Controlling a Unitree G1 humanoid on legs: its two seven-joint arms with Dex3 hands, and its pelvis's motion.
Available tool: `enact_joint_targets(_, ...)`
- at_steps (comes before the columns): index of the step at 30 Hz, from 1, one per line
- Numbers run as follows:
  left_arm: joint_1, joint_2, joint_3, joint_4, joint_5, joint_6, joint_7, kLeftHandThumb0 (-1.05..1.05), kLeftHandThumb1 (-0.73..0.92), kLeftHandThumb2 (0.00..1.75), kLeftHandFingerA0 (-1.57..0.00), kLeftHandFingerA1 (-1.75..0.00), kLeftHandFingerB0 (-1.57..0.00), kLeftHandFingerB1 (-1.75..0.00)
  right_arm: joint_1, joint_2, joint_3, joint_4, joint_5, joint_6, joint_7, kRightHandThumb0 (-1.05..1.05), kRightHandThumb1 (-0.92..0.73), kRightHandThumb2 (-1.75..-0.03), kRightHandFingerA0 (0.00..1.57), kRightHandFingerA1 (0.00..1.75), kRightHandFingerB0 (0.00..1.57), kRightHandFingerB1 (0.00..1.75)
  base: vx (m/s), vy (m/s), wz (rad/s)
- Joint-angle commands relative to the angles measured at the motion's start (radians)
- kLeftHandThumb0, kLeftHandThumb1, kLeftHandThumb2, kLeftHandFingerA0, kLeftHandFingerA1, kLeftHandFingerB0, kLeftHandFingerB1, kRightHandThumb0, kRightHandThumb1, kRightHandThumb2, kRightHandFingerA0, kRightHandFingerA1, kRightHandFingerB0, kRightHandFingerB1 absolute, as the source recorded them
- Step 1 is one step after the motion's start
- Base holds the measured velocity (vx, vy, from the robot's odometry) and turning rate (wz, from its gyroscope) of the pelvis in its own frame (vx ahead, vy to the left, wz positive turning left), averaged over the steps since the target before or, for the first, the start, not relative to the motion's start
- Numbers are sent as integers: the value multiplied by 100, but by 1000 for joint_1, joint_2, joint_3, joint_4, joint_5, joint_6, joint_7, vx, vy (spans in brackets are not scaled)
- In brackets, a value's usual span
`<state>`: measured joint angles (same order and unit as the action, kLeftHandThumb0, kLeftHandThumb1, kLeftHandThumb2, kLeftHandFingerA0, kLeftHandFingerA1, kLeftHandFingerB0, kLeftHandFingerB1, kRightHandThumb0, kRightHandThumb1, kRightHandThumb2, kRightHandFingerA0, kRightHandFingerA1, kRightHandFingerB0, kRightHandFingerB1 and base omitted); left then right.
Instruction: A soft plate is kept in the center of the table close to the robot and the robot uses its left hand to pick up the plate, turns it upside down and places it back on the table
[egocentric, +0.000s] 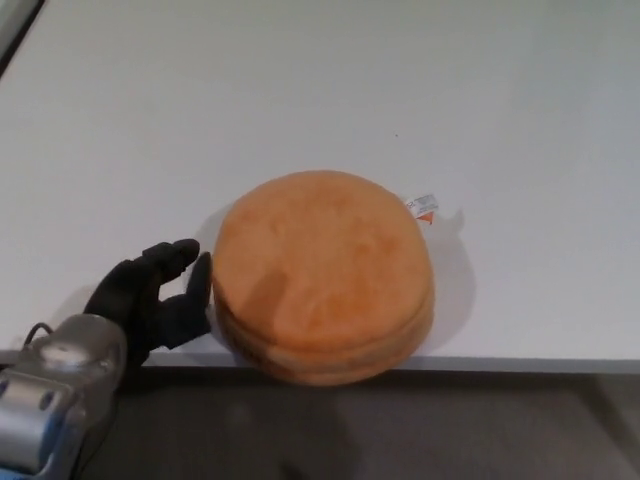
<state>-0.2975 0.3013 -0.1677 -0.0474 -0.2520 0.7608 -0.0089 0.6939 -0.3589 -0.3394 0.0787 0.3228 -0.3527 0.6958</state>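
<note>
My black left hand (155, 296), fingers spread and holding nothing, touches the round orange plush plate (322, 276) overhanging the white table (300, 100) edge; I fear nudging it off.

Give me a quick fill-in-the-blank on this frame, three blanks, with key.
1. The soft plate lies on the white ____.
2. The left robot hand is at the plate's ____ side in the picture.
3. A small tag sticks out at the plate's upper ____ edge.

Missing words: table; left; right
</note>
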Motion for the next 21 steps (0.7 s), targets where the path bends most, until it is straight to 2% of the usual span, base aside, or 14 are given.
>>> enact_joint_targets(1, 109, 85, -98, -109, 259, -160, 99, -99, 69, 116, -9, -25, -10, -9, -15, -18, -15, 21, 15, -2, 10, -86, -85, -66, 38, 42, 17, 26, 0, 0, 0)
enact_joint_targets(3, 142, 85, -92, -139, 264, -189, 105, -98, 70, 116, -9, -24, -9, -9, -23, -18, -16, 36, 14, -10, 13, -85, -86, -67, 38, 41, 17, 26, 0, 0, 0)
enact_joint_targets(7, 288, 82, -59, -225, 274, -352, 109, -95, 71, 115, -8, -33, -9, -15, -26, -23, -19, 41, 1, -18, 6, -84, -86, -67, 38, 41, 16, 26, 0, 0, 0)
enact_joint_targets(9, 390, 82, -35, -251, 284, -511, 109, -92, 73, 117, -5, -37, -5, -21, -17, -24, -21, 8, 21, 15, 8, -86, -85, -66, 36, 44, 17, 26, 0, 0, 0)
enact_joint_targets(11, 440, 77, -23, -267, 283, -575, 106, -93, 73, 117, -1, -42, -1, -23, -10, -24, -24, -4, 23, 15, 8, -86, -86, -66, 36, 45, 17, 26, 0, 0, 0)
enact_joint_targets(12, 474, 74, -15, -284, 278, -597, 103, -93, 71, 117, -13, -51, 0, -29, -3, -24, -25, -18, 25, 17, 7, -85, -87, -67, 36, 46, 17, 26, 0, 0, 0)
enact_joint_targets(13, 503, 73, -8, -300, 276, -613, 102, -93, 71, 117, -13, -51, 0, -29, 4, -24, -26, -33, 26, 22, 6, -85, -87, -67, 36, 46, 17, 26, 0, 0, 0)
enact_joint_targets(14, 576, 70, 6, -328, 270, -673, 98, -102, 92, 71, -14, -39, -9, -26, 4, -24, -26, -32, 25, 17, 7, -84, -87, -67, 36, 46, 16, 26, 0, 0, 0)
enact_joint_targets(16, 632, 65, 19, -344, 268, -728, 95, -99, 92, 70, -14, -39, -11, -26, 2, -25, -27, -35, 25, 18, 6, -84, -86, -67, 34, 46, 16, 26, 0, 0, 0)
enact_joint_targets(17, 663, 62, 27, -349, 264, -757, 90, -98, 92, 69, -13, -38, -11, -26, 8, -24, -28, -46, 26, 27, 1, -85, -70, -106, 26, 54, 6, 38, 0, 0, 0)
enact_joint_targets(18, 687, 59, 33, -352, 259, -780, 84, -98, 92, 69, -13, -38, -11, -26, 14, -23, -29, -59, 26, 36, -4, -85, -70, -106, 26, 54, 6, 38, 0, 0, 0)
enact_joint_targets(19, 760, 58, 44, -349, 263, -853, 87, -105, 79, 84, -12, -41, -9, -28, 21, -21, -32, -70, 13, 19, -10, -87, -74, -107, 27, 55, 7, 35, 0, 0, 0)
enact_joint_targets(20, 787, 56, 50, -345, 265, -885, 87, -97, 92, 70, -14, -38, -11, -26, 21, -21, -30, -74, 19, 29, -9, -83, -88, -67, 33, 48, 14, 26, 0, 0, 0)
enact_joint_targets(21, 810, 55, 55, -341, 265, -908, 87, -39, 36, 104, 0, -50, 0, -50, 20, -20, -29, -73, 19, 33, -10, -86, -73, -107, 26, 55, 7, 37, 0, 0, 0)
